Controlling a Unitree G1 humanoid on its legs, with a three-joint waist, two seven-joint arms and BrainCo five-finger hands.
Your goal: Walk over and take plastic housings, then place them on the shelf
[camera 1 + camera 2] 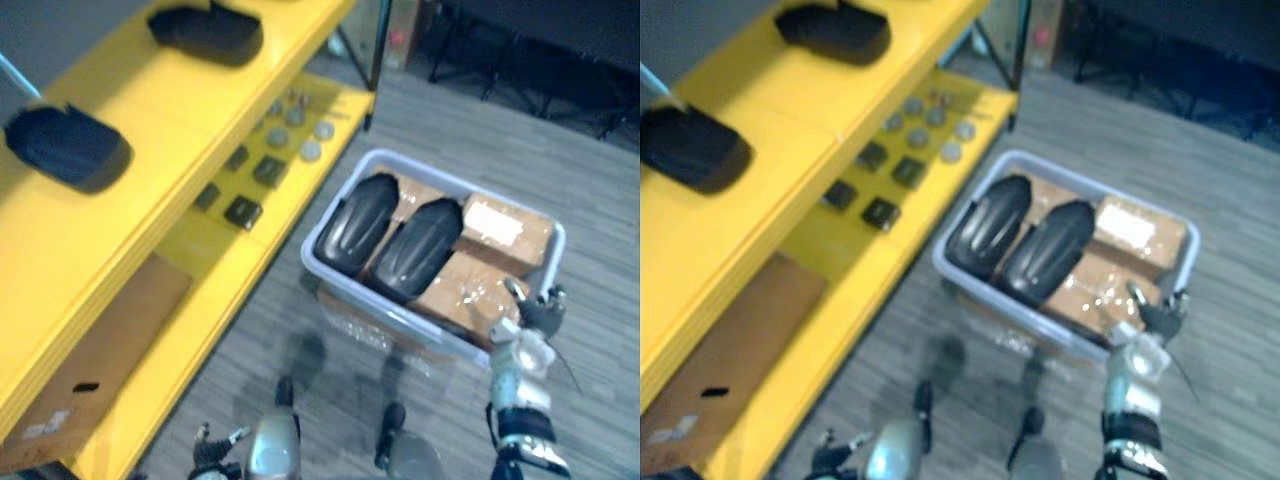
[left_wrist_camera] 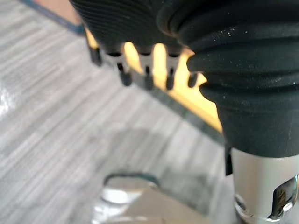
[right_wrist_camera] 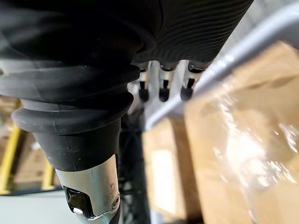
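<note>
Two black plastic housings (image 1: 357,225) (image 1: 418,248) lie side by side in the left half of the grey bin (image 1: 345,288) on the floor, with cardboard boxes (image 1: 505,230) packed beside them on the right. Two more housings (image 1: 68,145) (image 1: 207,33) already sit on the top board of the yellow shelf (image 1: 180,110) at the left. The right hand (image 1: 530,318) hangs just outside the bin's near right corner with loose, straight fingers (image 3: 163,88) gripping nothing. The left hand (image 2: 124,21) is low over the floor beside the shelf's yellow edge, fingers likewise relaxed and empty. The step in hand looks like the approach and first pick, and the hand is over the boxes' side, not the housings'. To do it well, the reach should probably carry left and farther in, over the nearer housing. It should come down across the rounded ribbed back and close round the narrow width, since a smooth domed shell may slip from a shallow pinch. Bare board between the shelved pair looks the likeliest spot.
</note>
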